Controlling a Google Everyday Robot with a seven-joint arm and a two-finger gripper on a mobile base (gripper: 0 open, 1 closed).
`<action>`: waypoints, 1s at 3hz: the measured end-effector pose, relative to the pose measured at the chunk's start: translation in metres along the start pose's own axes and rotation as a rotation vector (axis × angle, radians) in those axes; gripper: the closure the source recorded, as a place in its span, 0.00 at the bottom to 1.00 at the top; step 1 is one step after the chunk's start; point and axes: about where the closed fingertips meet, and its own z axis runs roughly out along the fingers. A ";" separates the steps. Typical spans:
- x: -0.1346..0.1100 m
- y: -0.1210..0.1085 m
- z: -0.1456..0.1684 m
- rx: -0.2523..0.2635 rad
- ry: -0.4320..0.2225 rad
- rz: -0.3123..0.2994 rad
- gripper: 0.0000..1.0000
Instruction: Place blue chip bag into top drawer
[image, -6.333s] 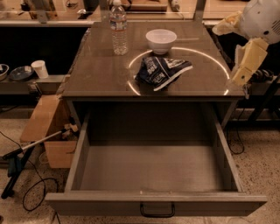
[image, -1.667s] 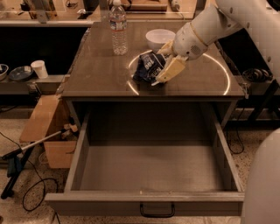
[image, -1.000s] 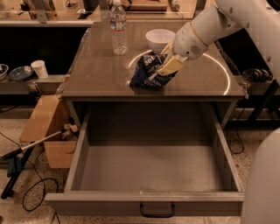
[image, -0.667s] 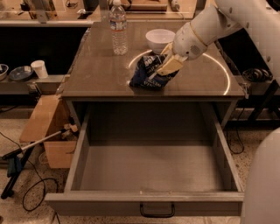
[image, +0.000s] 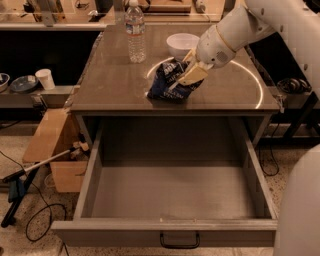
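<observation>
Scene: robot arm reaching from the right over a grey tabletop (image: 115, 85), with a white bowl (image: 181, 45) near its back edge
Bag: blue chip bag (image: 167, 85) stands crumpled just in front of the white bowl, its base touching or barely above the surface; which one is unclear
Grip: hand (image: 192, 74) sits in front of the white bowl and slightly to its right, pale fingers pressed together on the bag's upper right edge, pinching the foil
Drawer: top drawer (image: 170, 192) is pulled fully open, well in front of and below the white bowl, nothing lying on its grey floor
Bottle: water bottle (image: 135, 32) upright to the left of the white bowl, apart from the bag
Feel: likely very light, soft and springy, slick foil that crumples under pressure, contents easily crushed
Hold point: best taken at a sealed, flattened edge or corner, as the fingers sit now, rather than across the puffy middle
Risk: thin foil could slide out of a shallow pinch while being carried to the drawer
</observation>
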 end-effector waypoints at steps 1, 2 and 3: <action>0.001 0.010 -0.010 0.018 -0.002 0.002 1.00; 0.006 0.034 -0.026 0.042 0.000 0.034 1.00; 0.014 0.063 -0.041 0.052 0.011 0.072 1.00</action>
